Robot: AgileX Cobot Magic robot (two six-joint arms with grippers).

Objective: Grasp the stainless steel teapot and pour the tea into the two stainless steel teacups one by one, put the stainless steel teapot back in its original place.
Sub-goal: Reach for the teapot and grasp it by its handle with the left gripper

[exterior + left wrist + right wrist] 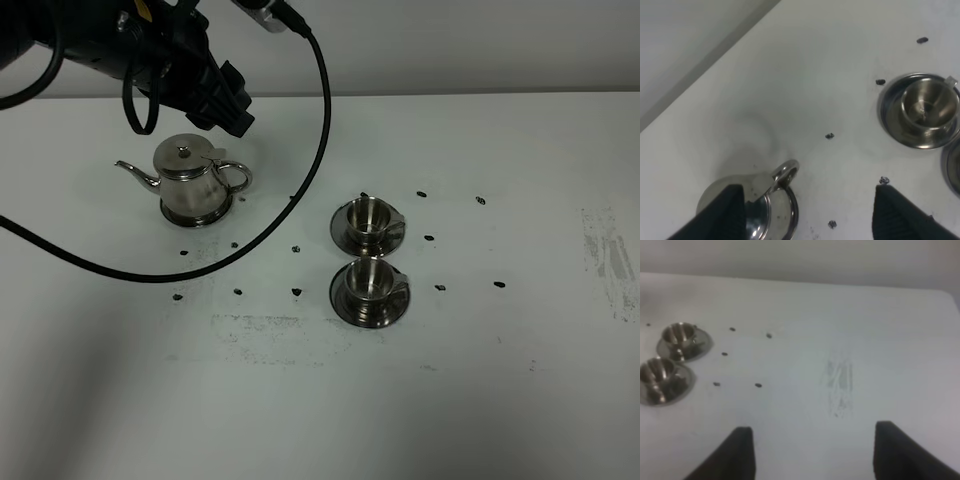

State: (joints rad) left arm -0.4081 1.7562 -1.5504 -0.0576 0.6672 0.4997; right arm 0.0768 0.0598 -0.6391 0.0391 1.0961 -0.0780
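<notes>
White table [480, 400], plain pale wall [450, 40] behind it, that's the whole setup. Left gripper [232, 104] has its fingers [730, 212] about half open and isn't holding anything. It hangs well above the teapot [190, 185] on the handle side. From the left wrist camera the loop handle [785, 175] sits in the gap between the two fingers, and one finger overlaps the pot's body. That finger doesn't touch the steel, it's well above it. Teapot stands upright toward the table's back-left, lid on, spout pointing at the left edge, handle toward the cups.

Right gripper [815, 455] is about half open too, only bare table showing between its fingers. It's visible only from its own wrist camera, over the right side of the table near a grey scuff [840, 382].

Far cup [368, 213] and near cup [367, 278] sit mid-table, each upright on its own saucer [342, 300], one straight in front of the other, well apart from the teapot. Too shiny to say if there's tea in them. Little black specks [297, 291] are scattered round them, and a black cable [328, 105] off the left arm loops across the table in front of the teapot.
</notes>
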